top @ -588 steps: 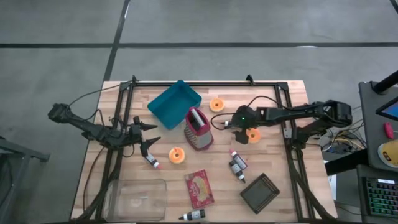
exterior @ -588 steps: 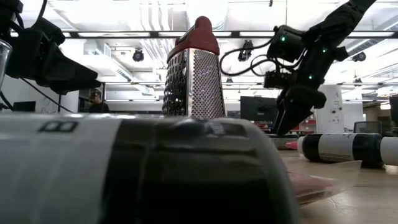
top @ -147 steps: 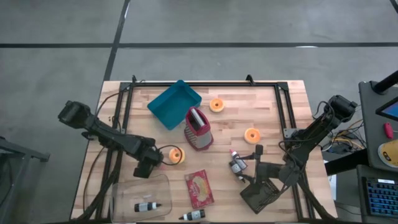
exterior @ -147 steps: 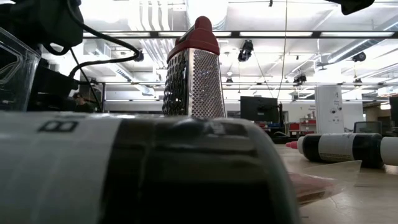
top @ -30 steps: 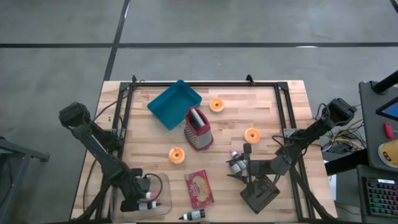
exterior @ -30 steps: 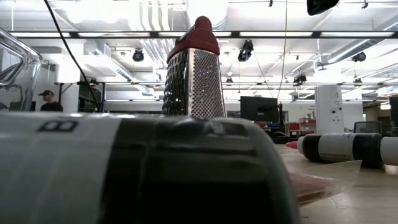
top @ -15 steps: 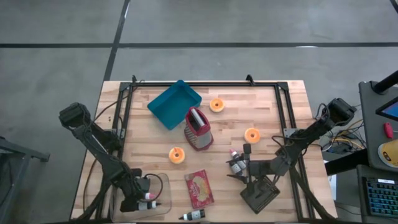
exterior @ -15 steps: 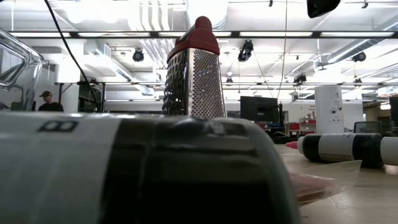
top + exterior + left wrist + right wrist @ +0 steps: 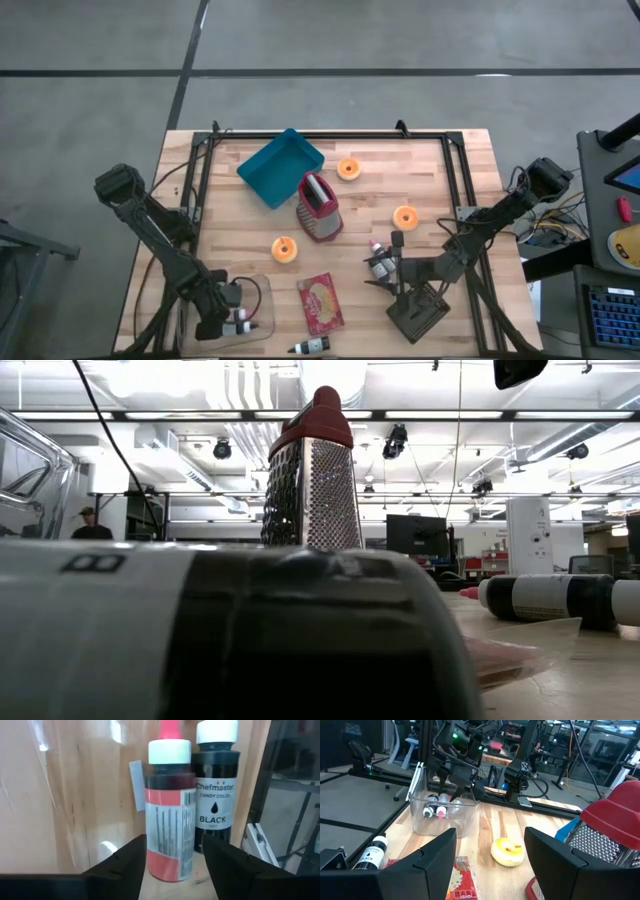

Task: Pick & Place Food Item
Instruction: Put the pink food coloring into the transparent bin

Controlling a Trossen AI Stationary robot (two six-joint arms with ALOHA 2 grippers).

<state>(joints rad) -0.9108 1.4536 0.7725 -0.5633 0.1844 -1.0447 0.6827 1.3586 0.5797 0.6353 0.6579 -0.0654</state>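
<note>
Teal tray at table's far side. Box grater, red handle, upright just beside it. Red snack packet near front edge. Dark square mat toward right front. Person visible in room background.

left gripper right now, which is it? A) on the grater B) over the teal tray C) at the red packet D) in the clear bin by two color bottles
D: the left gripper is inside the clear bin, its fingers either side of the red bottle, with the black Chefmaster bottle beside it.
</note>
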